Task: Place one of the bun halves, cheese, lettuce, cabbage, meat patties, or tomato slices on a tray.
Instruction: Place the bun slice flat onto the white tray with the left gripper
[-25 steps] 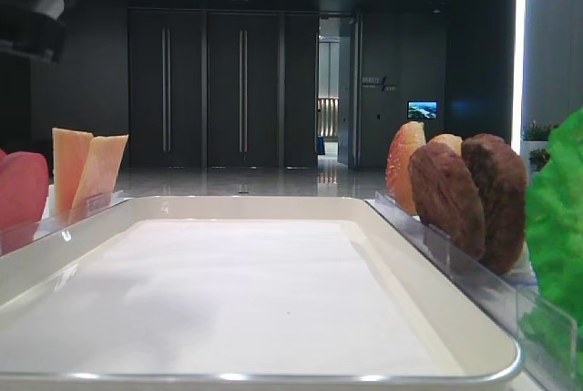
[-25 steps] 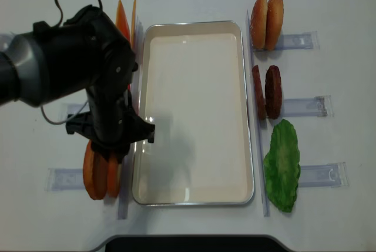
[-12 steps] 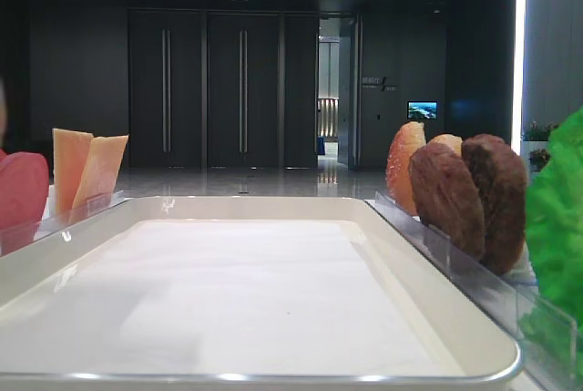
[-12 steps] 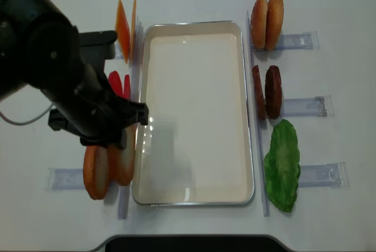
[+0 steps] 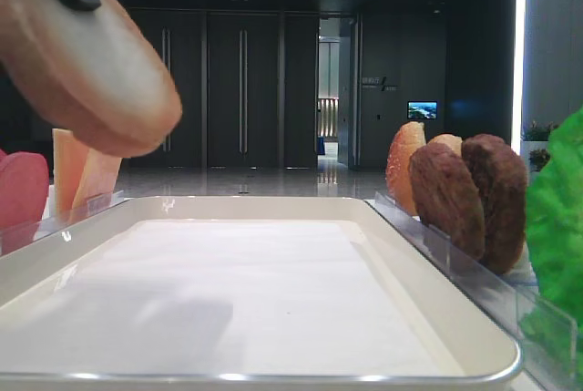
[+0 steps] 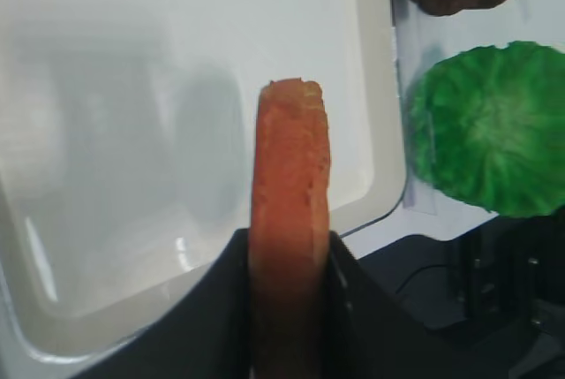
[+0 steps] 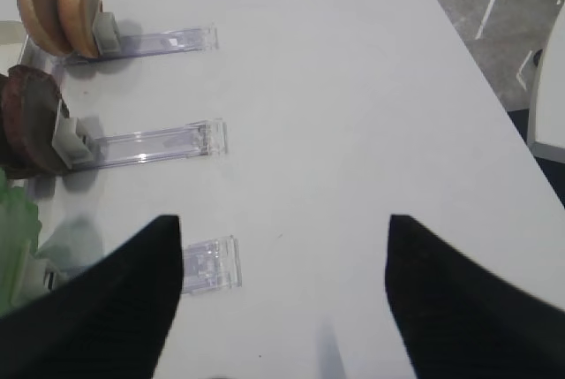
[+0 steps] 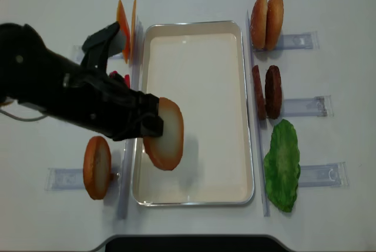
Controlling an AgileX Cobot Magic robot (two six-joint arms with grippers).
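Since the earlier frame, left gripper has carried one bun half over the tray, jaws clamped on it; right gripper jaws spread, empty.

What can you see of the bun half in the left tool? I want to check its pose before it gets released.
The bun half is a round bread disc with a golden-orange crust and a pale, flat face. The left tool is shut on its edge, holding it tilted above the left part of the cream-white tray, not resting on the lining. From the left wrist it shows edge-on, orange and rough, pinched between the two dark fingers. Nothing else touches it.
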